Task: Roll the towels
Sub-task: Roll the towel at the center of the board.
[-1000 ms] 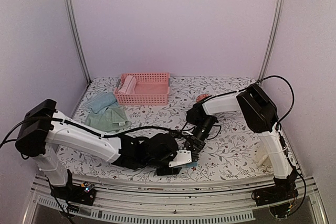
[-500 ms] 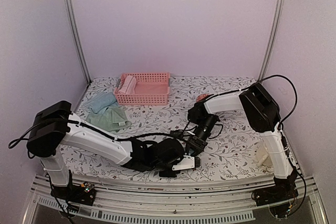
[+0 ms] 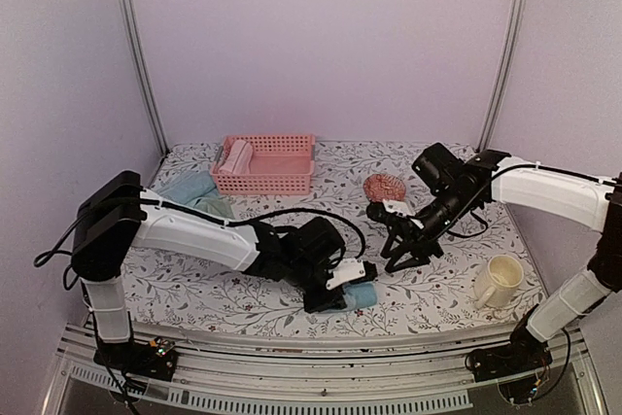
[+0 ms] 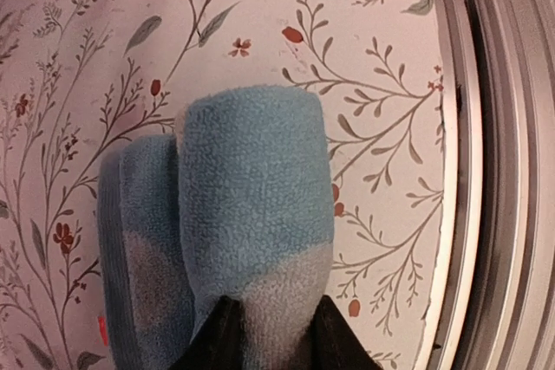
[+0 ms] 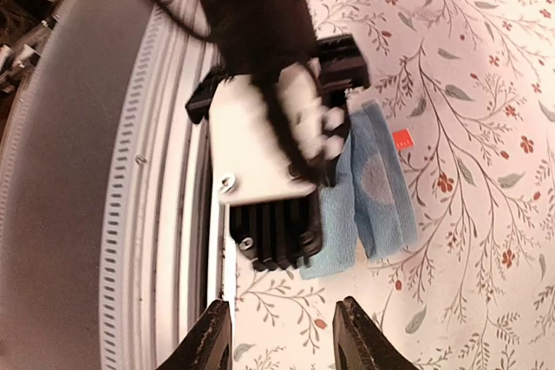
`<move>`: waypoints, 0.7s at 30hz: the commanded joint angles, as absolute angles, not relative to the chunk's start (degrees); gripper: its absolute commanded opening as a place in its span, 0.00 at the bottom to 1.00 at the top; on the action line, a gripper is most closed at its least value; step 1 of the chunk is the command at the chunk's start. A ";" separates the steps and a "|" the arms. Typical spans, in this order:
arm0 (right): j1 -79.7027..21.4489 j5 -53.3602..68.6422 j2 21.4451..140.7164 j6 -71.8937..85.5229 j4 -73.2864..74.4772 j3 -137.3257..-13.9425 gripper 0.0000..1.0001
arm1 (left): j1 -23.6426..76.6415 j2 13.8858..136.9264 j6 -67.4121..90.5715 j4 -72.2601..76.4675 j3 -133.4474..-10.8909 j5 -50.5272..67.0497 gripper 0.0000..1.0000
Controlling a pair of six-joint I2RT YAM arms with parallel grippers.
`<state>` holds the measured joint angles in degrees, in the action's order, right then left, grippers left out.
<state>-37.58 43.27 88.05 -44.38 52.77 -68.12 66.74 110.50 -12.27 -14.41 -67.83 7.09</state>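
Far left, two towels [image 3: 194, 190] lie flat by the side wall. I see the left gripper [image 3: 342, 284] pinching the folded blue spotted towel [image 4: 251, 205], just beside the near table edge [image 4: 451, 171]. To its right, across bare cloth, the right gripper [image 5: 282, 335] hangs parted, holding nothing.

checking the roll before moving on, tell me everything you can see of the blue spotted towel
The blue spotted towel is soft, fleecy cloth, mid blue with paler grey-blue patches. It is folded over into a loose roll of two thick layers and lies on the floral table near the front edge. A small red tag shows at its edge. The left gripper pinches the upper fold at one end.
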 commanded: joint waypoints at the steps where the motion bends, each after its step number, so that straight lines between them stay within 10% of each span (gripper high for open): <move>1: -38.75 33.06 82.46 -42.61 37.83 -56.85 0.42 | 61.96 118.41 -4.23 -24.55 -70.57 25.20 0.27; 21: -58.17 5.93 91.16 -44.00 17.33 -48.93 0.52 | 56.59 125.16 -1.07 -27.69 -75.31 36.38 0.27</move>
